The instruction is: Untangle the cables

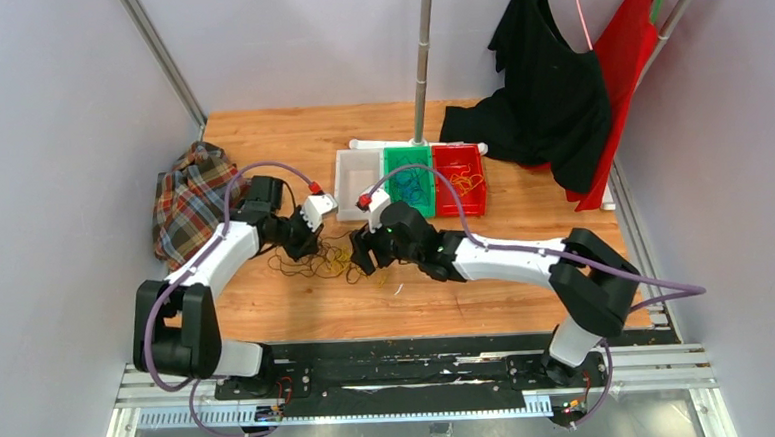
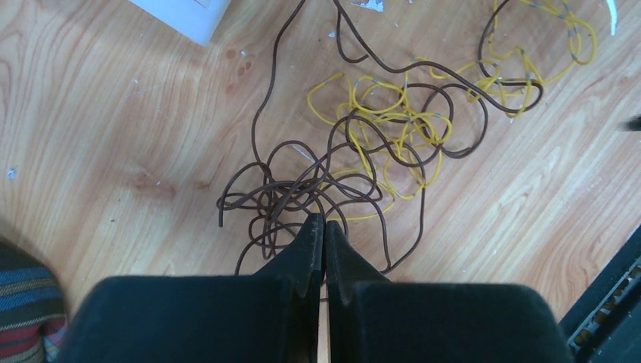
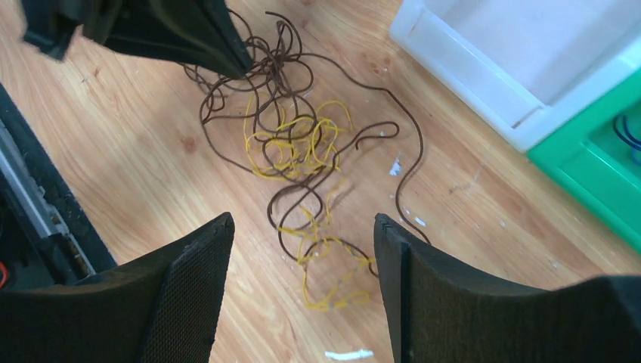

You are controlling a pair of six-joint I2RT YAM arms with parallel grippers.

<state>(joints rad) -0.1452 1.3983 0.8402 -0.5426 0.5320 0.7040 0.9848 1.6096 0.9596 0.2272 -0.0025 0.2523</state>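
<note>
A loose tangle of thin cables (image 1: 324, 262) lies on the wooden table between both grippers. It holds a dark brown cable (image 2: 264, 198) and a yellow cable (image 2: 393, 125) looped through each other. My left gripper (image 2: 324, 221) is shut, with its tips pressed together at the near edge of the brown loops, where strands run in under them. From the right wrist the same gripper (image 3: 230, 66) sits on top of the brown cable (image 3: 261, 83). My right gripper (image 3: 302, 227) hangs open above a small yellow cable (image 3: 325, 253) end, holding nothing.
Three bins stand behind the tangle: white (image 1: 342, 176), green (image 1: 406, 153) holding blue wires, and red (image 1: 457, 150) holding yellow-orange wires. A plaid cloth (image 1: 190, 199) lies at the left. A pole (image 1: 421, 67) and black garment (image 1: 548, 100) stand at the back.
</note>
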